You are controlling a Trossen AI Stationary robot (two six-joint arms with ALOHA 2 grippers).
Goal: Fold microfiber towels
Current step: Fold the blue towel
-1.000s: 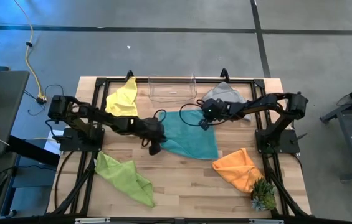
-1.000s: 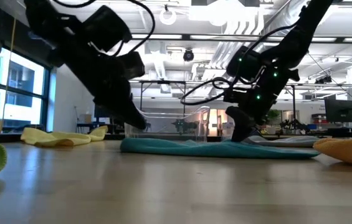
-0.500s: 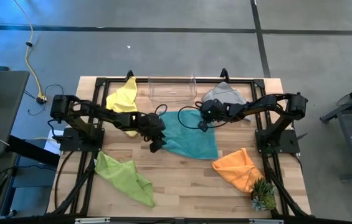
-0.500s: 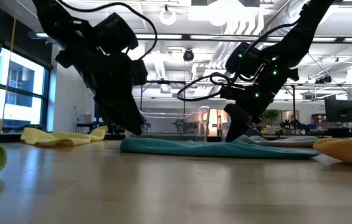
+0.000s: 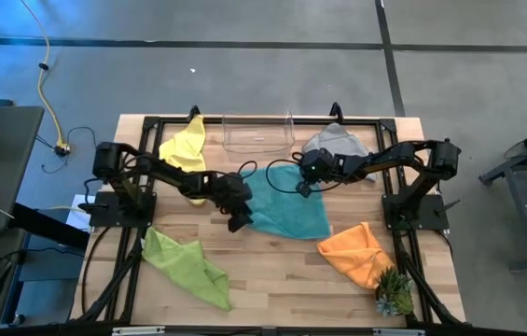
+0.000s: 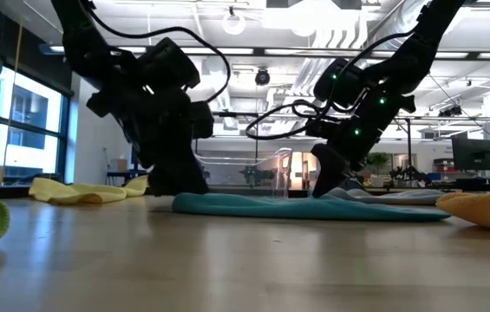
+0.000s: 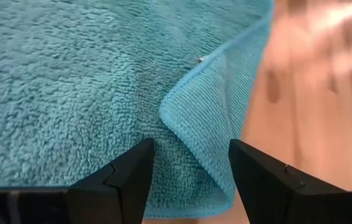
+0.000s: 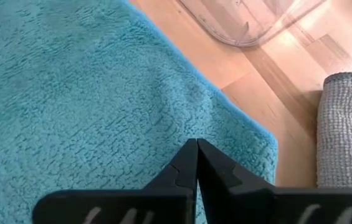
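Teal towel (image 5: 291, 198) is laid flat for folding. Its left edge, curled over, is straddled by the half-open left gripper (image 7: 188, 165). Its far corner is pinned by the closed, empty right gripper (image 8: 195, 163).

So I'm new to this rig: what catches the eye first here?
A teal blue microfiber towel spread at the table's centre, with both dark grippers at it: the left gripper open over a turned-up hem, the right gripper shut on its far edge. Four brighter crumpled cloths ring it.

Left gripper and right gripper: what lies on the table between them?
In the high view, only the teal blue microfiber towel spans between the open left gripper and the shut right gripper.
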